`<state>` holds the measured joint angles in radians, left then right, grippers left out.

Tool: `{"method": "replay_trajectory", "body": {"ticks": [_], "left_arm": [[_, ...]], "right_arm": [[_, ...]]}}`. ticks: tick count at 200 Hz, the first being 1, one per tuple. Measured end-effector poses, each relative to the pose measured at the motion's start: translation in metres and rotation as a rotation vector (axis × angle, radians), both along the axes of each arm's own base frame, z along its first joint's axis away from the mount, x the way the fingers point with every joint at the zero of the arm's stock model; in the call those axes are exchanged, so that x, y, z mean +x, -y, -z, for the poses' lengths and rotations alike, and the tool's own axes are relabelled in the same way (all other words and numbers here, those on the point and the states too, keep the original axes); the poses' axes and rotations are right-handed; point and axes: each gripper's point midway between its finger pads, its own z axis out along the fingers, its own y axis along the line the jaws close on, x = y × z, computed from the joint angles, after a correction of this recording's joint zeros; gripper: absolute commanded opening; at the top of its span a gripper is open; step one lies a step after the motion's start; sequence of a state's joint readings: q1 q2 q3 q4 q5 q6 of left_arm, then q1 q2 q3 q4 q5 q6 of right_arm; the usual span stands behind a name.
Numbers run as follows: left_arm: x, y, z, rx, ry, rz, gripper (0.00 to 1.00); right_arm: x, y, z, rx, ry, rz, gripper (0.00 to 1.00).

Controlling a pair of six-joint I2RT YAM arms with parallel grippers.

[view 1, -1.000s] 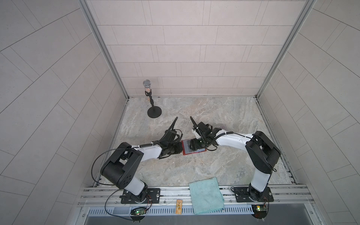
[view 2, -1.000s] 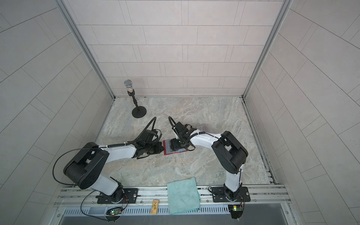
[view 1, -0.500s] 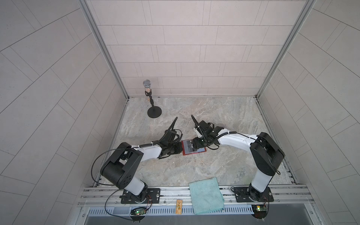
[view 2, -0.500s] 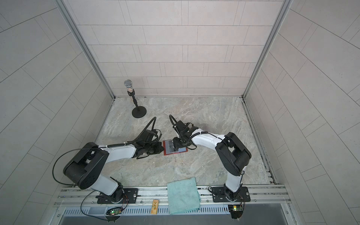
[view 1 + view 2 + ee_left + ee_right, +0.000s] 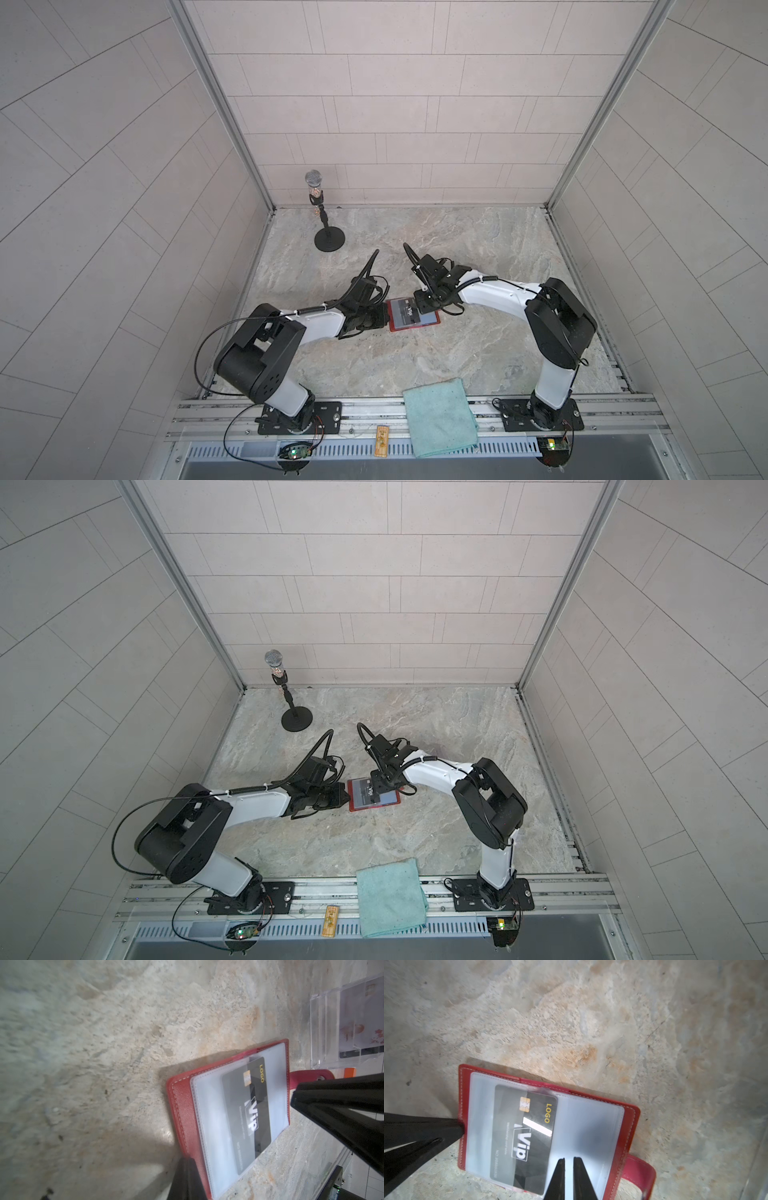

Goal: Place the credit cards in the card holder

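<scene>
Locating the card holder [image 5: 431,320]: open flat on the counter [image 5: 374,365], about mid-counter, between my two grippers.
Long axis: the open spread runs left to right in both top views, slightly skewed. The snap tab [image 5: 641,1172] sits on the outer edge toward my right arm.
Appearance: red stitched leather-look covers with frosted clear sleeves inside.
Card: the black card [image 5: 521,1138] has white "Vip" lettering, a gold chip and "LOGO". Its long axis is parallel to the spine. It lies on the page nearer my left arm, partly under a sleeve.
Grip, left: my left gripper [image 5: 457,1129] is wide open, one tip touching the holder's outer red edge.
Grip, right: my right gripper [image 5: 569,1164] is nearly pressed together over the clear page beside the card. I cannot tell whether it pinches the sleeve.
Count: one card holder, one card on it, and one clear box [image 5: 349,1022] whose card count I cannot tell.
</scene>
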<state>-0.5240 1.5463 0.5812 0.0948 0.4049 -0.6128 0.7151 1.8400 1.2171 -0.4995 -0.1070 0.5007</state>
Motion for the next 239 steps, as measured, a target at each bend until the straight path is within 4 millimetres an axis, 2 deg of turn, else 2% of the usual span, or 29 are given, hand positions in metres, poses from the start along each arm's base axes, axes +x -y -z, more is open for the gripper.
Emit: {"method": "replay_trajectory", "body": {"ticks": [44,239], "left_arm": [[0.0,0.0,0.0,0.0,0.0,0.0,0.0],[0.0,-0.001,0.0,0.012,-0.005,-0.001,0.0]], "right_arm": [[-0.003,0.002,0.014,-0.031,-0.034,-0.004,0.11],[-0.011,-0.04,0.014,0.167,-0.128,-0.068,0.08]]}}
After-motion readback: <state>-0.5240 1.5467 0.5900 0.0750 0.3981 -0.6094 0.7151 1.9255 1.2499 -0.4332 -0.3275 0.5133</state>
